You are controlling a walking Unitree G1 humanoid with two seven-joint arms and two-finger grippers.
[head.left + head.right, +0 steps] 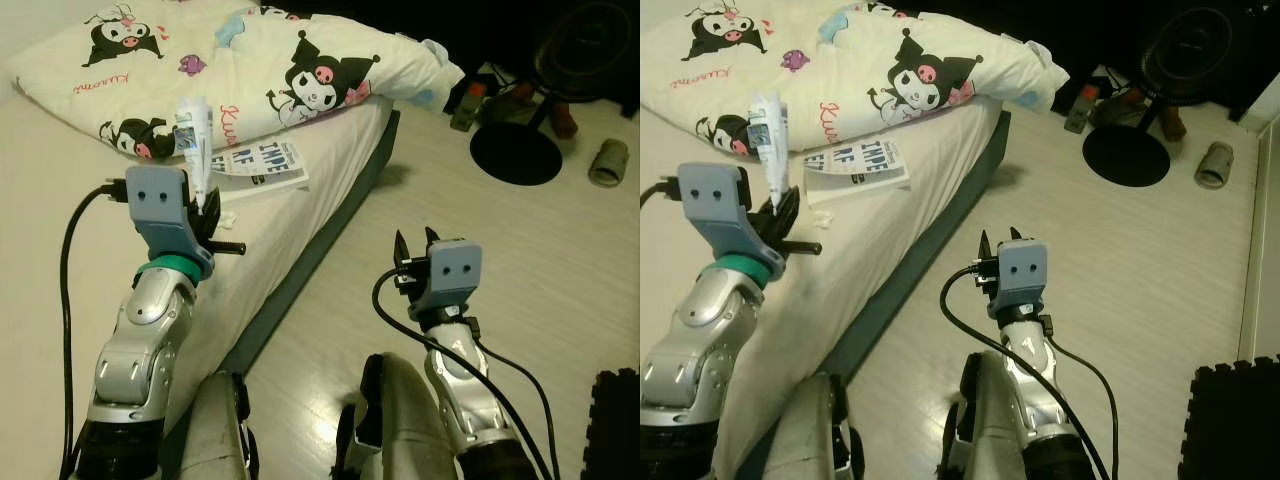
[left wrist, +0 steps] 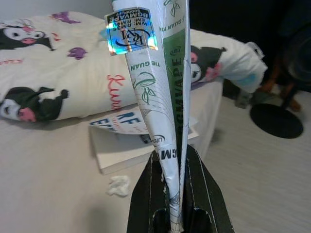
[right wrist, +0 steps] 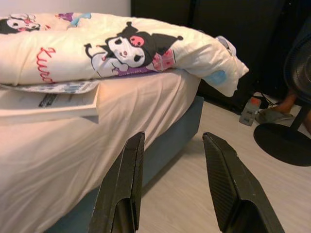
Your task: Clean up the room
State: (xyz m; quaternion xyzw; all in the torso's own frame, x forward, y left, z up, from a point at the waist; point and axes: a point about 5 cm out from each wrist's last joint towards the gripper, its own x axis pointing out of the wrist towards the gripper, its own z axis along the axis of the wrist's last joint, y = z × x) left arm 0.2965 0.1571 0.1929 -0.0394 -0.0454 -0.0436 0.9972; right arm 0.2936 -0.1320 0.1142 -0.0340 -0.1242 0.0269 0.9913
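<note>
My left gripper (image 1: 208,215) is shut on a flattened white and green wrapper (image 2: 160,87) with a shiny sticker, held upright above the bed (image 1: 60,200). The wrapper (image 1: 196,135) sticks up from the fingers. A magazine (image 1: 258,165) lies on the sheet just beyond it, beside a small crumpled white scrap (image 2: 118,185). My right gripper (image 3: 170,179) is open with nothing between its fingers, well above the wooden floor beside the bed's dark base (image 3: 165,145).
A cream duvet (image 1: 250,60) with cartoon prints is heaped at the bed's head. A black fan with a round base (image 1: 515,152) stands on the floor at the far right, with small items (image 1: 608,162) near it. A black foam mat (image 1: 612,420) lies at the right edge.
</note>
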